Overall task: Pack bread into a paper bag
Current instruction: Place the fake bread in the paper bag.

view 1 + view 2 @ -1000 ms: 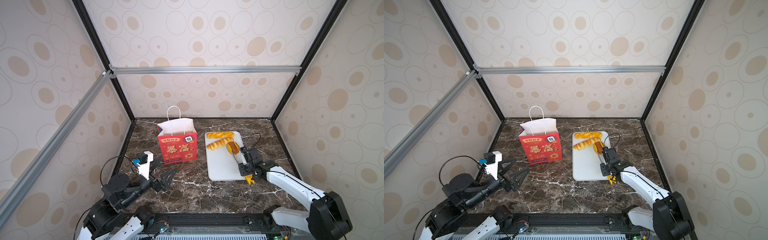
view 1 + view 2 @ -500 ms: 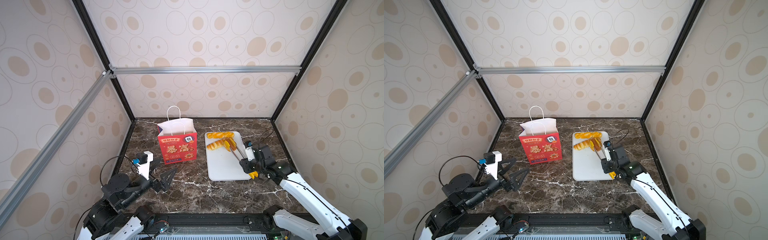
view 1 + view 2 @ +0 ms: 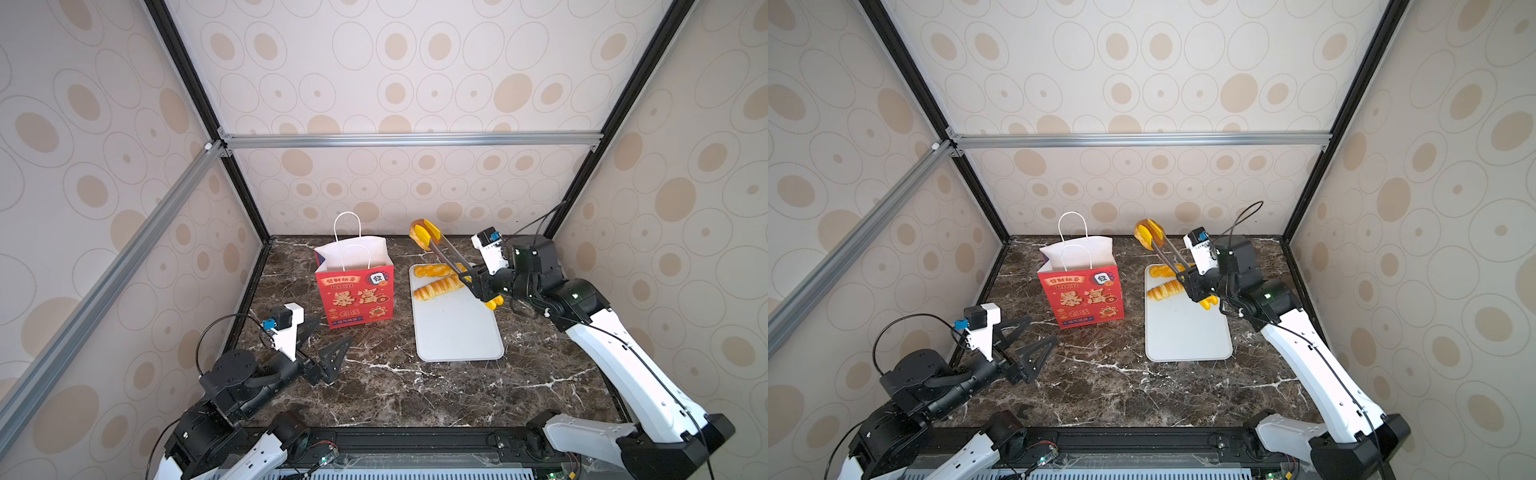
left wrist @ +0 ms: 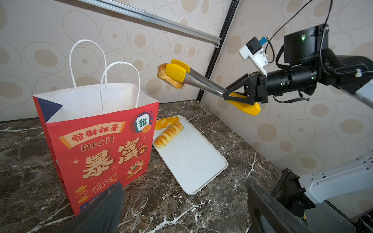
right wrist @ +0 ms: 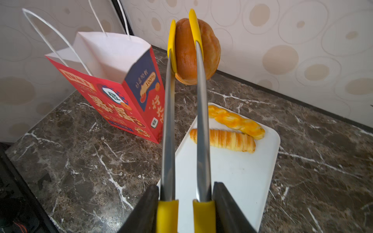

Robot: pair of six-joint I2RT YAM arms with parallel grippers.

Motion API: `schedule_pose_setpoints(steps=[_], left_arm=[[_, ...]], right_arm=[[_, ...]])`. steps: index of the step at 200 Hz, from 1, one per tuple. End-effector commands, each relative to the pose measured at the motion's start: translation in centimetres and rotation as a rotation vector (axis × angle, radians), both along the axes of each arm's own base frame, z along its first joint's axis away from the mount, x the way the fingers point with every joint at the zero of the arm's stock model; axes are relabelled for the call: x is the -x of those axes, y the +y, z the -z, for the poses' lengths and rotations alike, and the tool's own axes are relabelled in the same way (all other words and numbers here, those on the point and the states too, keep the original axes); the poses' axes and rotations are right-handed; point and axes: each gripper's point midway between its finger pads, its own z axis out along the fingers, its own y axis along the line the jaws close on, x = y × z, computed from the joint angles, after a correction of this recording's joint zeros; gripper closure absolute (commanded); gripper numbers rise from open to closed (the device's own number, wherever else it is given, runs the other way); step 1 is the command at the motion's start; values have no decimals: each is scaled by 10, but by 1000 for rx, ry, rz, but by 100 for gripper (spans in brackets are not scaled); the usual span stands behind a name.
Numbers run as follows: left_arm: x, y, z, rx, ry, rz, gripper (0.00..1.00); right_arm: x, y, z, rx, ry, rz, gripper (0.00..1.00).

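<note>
Nearest, high over the front of the surface (image 3: 395, 386): left claw (image 3: 324, 343), spread wide, empty, well apart from the paper bag (image 3: 357, 295).

Further in, white tray (image 3: 457, 328), bare along its near half. Over its far part, right claw (image 3: 478, 286), pressed onto the yellow handles of the tongs (image 3: 446, 255), squeezing both arms together.

On the tray's far end, two long pieces of bread side by side: ridged stick (image 3: 436, 287) and, behind it, twisted stick (image 3: 430, 270). Beside the tray, toward the left arm, paper bag upright, mouth open, white inside showing.

Farthest: round brown bun (image 3: 413, 235), pinched between the yellow tong tips, in the air, seemingly above rim height, just beside the bag's mouth on the tray side, not yet over the opening.

Probably light, soft and easily dented, with a glossy crust likely a little slippery against smooth tips. Best taken across the middle of the dome, as here, with only enough squeeze to hold without crushing.

Against a second earlier: tongs then low over the tray, tips at the bun among the other bread; now lifted clear and swung up toward the bag, right arm raised with them. Left claw, bag, tray and both sticks unchanged.
</note>
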Motion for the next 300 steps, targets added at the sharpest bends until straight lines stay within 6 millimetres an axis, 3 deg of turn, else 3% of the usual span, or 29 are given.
schedule_pose_setpoints(steps=[1,28,69,85,131,174,235,252,300], left_arm=[[3,2,-7,28,-20,3,1],[3,1,-7,29,-17,7,2],[4,1,-8,32,-21,8,2],[4,0,-8,33,-20,13,2],[5,2,-8,39,-23,10,2],[5,1,-8,38,-21,12,2],[5,1,-9,36,-25,11,1],[5,1,-8,36,-25,11,2],[5,1,-9,34,-24,13,2]], right_arm=[[4,39,-37,-90,-68,-144,88],[11,77,-41,-63,-74,-235,87],[23,106,-12,-23,-36,-277,86],[25,110,-7,-17,-27,-281,83],[24,111,-16,-14,-48,-281,64],[21,110,-21,-8,-62,-266,53],[18,114,-23,-8,-64,-276,47],[19,116,-23,-8,-65,-280,40],[18,118,-24,-8,-68,-288,39]])
